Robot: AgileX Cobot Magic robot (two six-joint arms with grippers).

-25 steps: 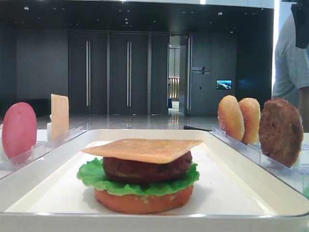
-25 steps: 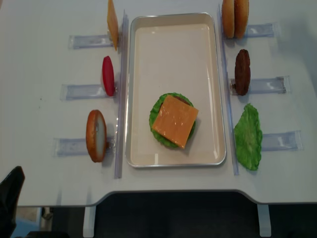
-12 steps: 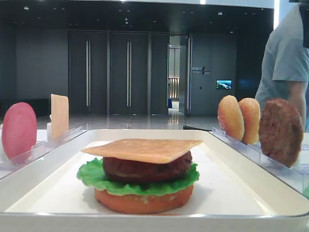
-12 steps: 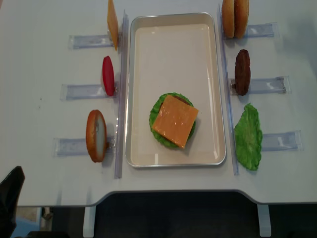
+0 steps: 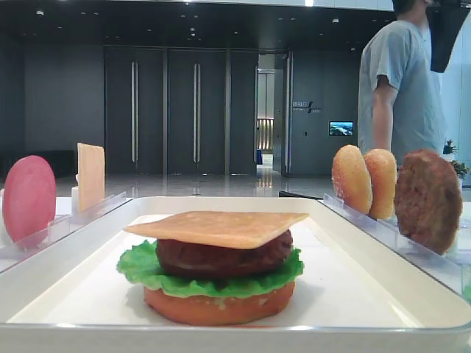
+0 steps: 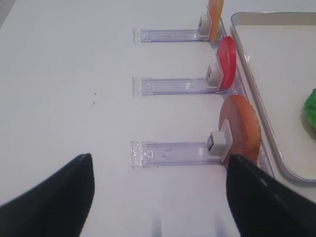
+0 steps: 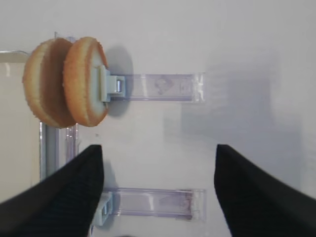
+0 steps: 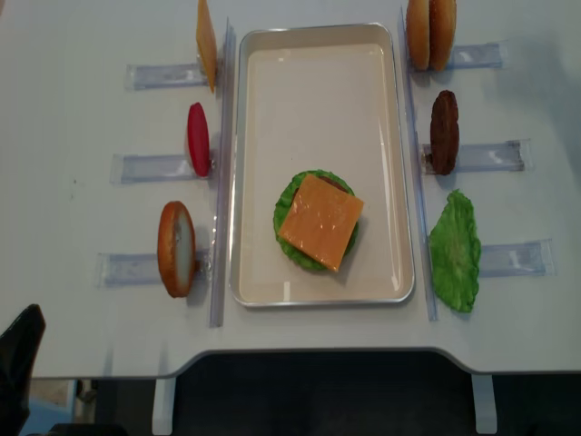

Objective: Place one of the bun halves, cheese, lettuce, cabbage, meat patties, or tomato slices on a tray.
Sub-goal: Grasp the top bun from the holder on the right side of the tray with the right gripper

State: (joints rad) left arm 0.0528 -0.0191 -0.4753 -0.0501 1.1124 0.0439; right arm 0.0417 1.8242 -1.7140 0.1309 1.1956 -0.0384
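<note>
Tray [image 8: 318, 109] lies mid-tabletop [image 8: 73, 236], holding a stacked burger: bun base, lettuce [image 8: 290, 204], patty, then cheese [image 8: 320, 222] on top. My right end effector [image 7: 158, 192] hangs spread wide over the tabletop, empty, near two bun halves [image 7: 66, 81] upright in a clear rack [image 7: 158, 87]. My left end effector [image 6: 158, 197] is spread too, empty, near another upright bun [image 6: 239, 128].

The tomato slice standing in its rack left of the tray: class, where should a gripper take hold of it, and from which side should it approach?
Grip the tomato slice across its two flat faces near the top edge, coming from above. It stands on edge with its lower part in the clear rack, so only the upper rim is free, and the tray rim lies close beside it.
</note>
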